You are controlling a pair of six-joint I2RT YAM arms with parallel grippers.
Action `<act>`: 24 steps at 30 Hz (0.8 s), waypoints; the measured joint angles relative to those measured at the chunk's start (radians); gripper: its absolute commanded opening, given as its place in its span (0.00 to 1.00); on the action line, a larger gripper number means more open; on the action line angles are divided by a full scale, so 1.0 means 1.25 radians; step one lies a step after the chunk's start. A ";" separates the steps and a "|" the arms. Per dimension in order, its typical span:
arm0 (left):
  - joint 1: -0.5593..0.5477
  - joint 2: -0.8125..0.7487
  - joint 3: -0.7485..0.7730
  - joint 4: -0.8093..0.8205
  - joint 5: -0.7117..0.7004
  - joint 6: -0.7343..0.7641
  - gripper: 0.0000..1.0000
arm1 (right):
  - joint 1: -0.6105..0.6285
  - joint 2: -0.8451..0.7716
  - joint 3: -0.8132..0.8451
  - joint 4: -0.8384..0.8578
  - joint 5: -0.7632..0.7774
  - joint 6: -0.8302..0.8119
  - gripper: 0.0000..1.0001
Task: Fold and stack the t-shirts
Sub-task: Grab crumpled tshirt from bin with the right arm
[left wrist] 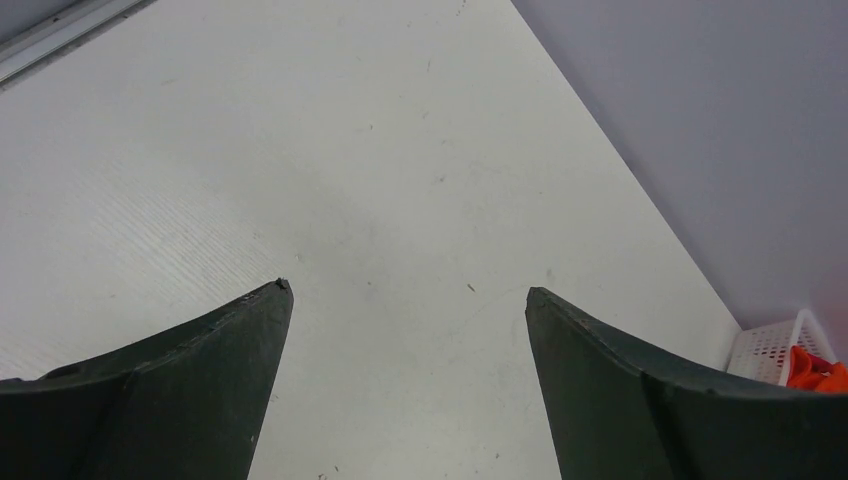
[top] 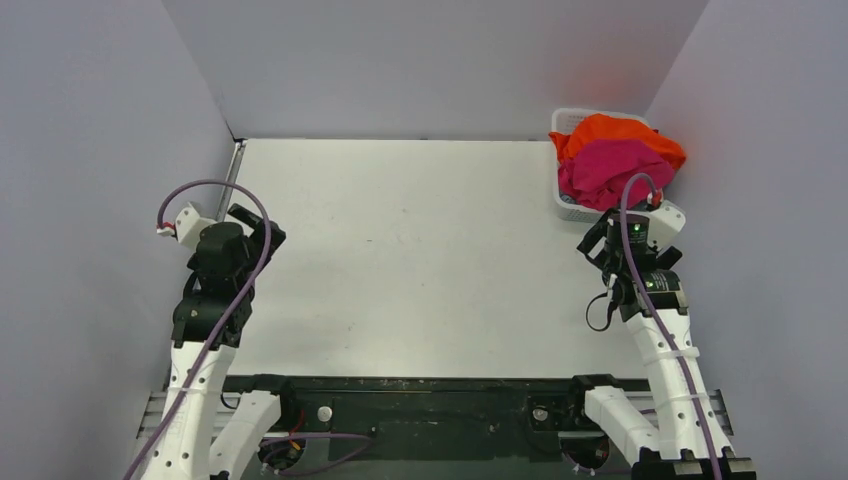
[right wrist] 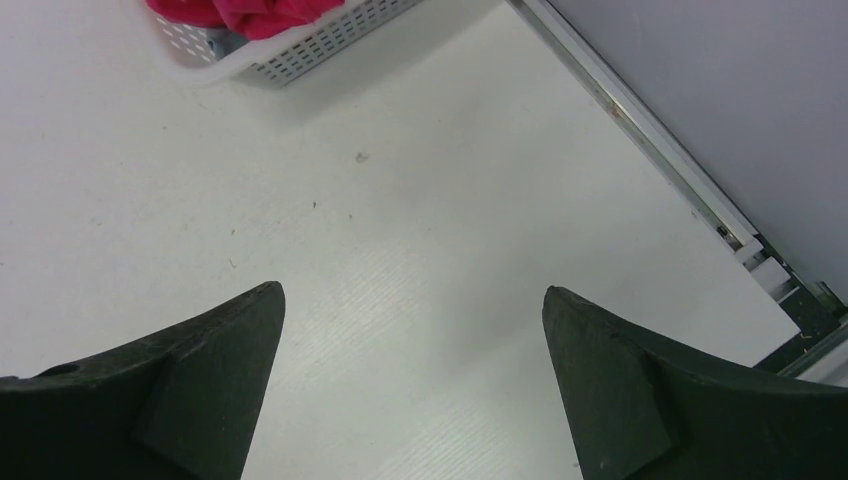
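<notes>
A: Finish of the surface (top: 420, 260)?
B: Matt white, finely ribbed, lightly scuffed; its edge rail (right wrist: 650, 142) pale metal.
A: The basket (right wrist: 320, 40), t-shirts (top: 612, 160), fingers (left wrist: 180, 390)?
B: White plastic lattice; soft crumpled cloth; dark, matt, smooth.

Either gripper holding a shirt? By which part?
Nothing held. Left gripper and right gripper are open, empty; pink t-shirt and orange t-shirt lie in the basket.

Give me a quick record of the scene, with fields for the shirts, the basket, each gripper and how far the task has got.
shirts: orange t-shirt and magenta t-shirt, crumpled together, unfolded
location: heaped in the white basket at the far right corner of the table
left gripper: open, empty, over bare table
right gripper: open, empty, just short of the basket
progress: nothing folded or stacked yet
</notes>
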 measured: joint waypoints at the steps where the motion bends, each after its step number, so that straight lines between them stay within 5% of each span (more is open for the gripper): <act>1: 0.000 -0.008 -0.003 0.001 0.000 -0.001 0.98 | 0.000 0.000 -0.001 0.000 0.002 0.000 0.97; 11: 0.000 -0.040 -0.034 0.029 0.006 -0.002 0.98 | -0.002 0.091 0.080 0.130 0.019 -0.056 1.00; 21: 0.000 -0.035 -0.074 0.099 0.011 -0.002 0.98 | -0.081 0.608 0.425 0.239 0.012 -0.101 0.96; 24: 0.000 -0.034 -0.074 0.116 0.006 -0.002 0.98 | -0.093 0.733 0.518 0.237 0.010 -0.119 0.84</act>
